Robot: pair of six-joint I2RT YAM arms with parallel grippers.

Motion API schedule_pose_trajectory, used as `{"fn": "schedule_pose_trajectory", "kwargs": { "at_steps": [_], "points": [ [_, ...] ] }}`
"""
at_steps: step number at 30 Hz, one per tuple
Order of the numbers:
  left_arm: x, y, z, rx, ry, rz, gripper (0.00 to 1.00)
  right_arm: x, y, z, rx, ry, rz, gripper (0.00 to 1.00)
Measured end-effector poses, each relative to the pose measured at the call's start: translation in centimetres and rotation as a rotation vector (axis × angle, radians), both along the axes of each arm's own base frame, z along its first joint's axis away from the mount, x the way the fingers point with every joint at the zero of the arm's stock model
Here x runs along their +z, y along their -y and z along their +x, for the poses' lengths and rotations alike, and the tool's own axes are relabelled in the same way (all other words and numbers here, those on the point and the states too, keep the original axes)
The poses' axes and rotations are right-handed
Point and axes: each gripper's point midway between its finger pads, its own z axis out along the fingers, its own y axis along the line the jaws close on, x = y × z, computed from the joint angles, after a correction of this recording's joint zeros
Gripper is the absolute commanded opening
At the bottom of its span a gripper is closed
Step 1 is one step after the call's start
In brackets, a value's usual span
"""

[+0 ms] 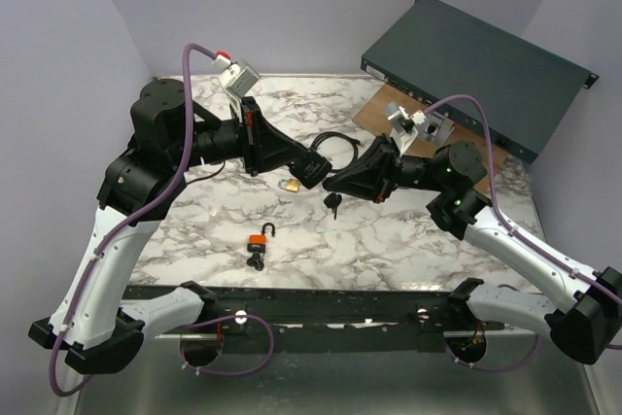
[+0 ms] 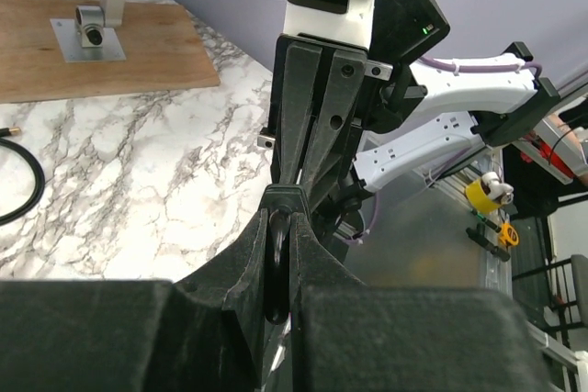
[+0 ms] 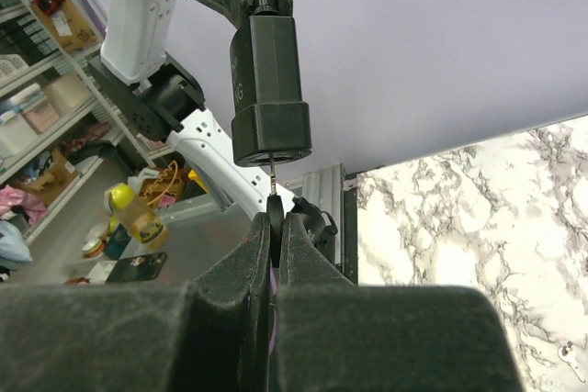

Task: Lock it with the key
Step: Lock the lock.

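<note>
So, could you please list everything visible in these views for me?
Black padlock: one, black, hanging from the left gripper by its shackle.
Key: one, dark, in the right gripper, tip at the black padlock's underside.
Brass padlock: one, brass, tabletop centre.
Orange padlock: one, orange, towards the near edge.
Other keys: two, black, one beside the brass padlock, one in the orange padlock.
Cable: one, black, centre rear.
Board: one, wooden, rear right, carrying a metal bracket.
Box: one, dark, rear right.
Table: one, white marble.
Arms: two, black and white; both grippers shut.

Rack unit (image 1: 486,70), wooden board (image 1: 372,114), black cable (image 2: 39,183)
</note>
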Motion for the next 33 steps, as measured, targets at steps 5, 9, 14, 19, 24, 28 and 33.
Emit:
{"fn": "schedule_pose_trajectory", "kwargs": {
  "at_steps": [5, 9, 14, 19, 24, 28, 33],
  "points": [
    [-0.3, 0.3, -0.1, -0.028, -0.005, -0.008, 0.00, -0.4, 0.1, -0.1, -0.007, -0.002, -0.006, 0.01],
    [-0.3, 0.2, -0.4, -0.042, 0.011, -0.021, 0.00, -0.4, 0.2, -0.2, -0.006, 0.000, -0.005, 0.01],
    [-0.3, 0.2, -0.8, -0.064, 0.034, -0.036, 0.00, -0.5, 0.2, -0.6, 0.017, 0.000, -0.008, 0.01],
    [2.2, -0.6, -1.8, -0.080, 0.171, -0.103, 0.00, -2.9, 0.2, -1.2, 0.067, -0.063, -0.058, 0.01],
    [4.5, -1.3, -3.8, -0.109, 0.289, -0.154, 0.00, -4.7, 0.1, -1.1, 0.070, -0.124, -0.107, 0.01],
    [4.9, -1.6, -3.5, -0.065, 0.296, -0.163, 0.00, -5.6, 0.4, 0.4, -0.050, -0.166, -0.150, 0.01],
    [2.3, -1.6, 0.4, 0.091, 0.186, -0.139, 0.00, -5.8, 2.0, 3.8, -0.323, -0.229, -0.202, 0.01]
  ]
}}
